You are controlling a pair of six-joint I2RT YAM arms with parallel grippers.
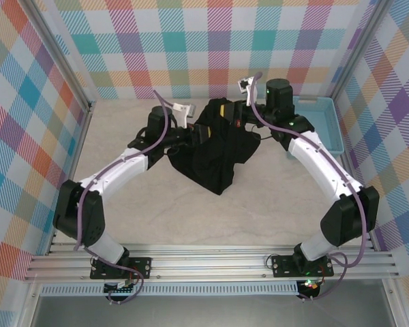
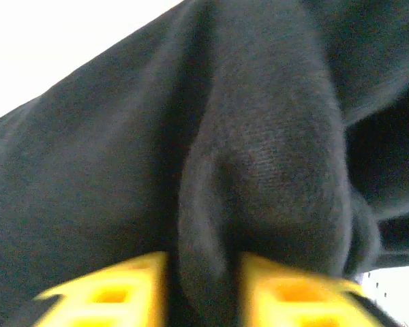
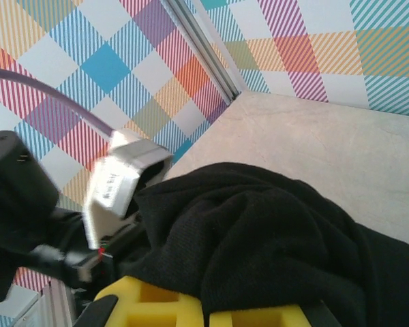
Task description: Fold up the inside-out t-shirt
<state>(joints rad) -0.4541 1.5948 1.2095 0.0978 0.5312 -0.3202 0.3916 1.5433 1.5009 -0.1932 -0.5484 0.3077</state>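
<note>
I see both arms bent inward. My left gripper (image 2: 201,289) and right gripper (image 3: 204,312) each pinch the soft, bunched black t-shirt (image 1: 217,155).

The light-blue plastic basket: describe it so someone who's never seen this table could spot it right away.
On the beige table, look to the far right corner by the checked wall. The light-blue plastic basket sits there, shallow and rectangular, behind the right arm. Its pale hard walls set it apart from the limp black cloth t-shirt mid-table.
</note>
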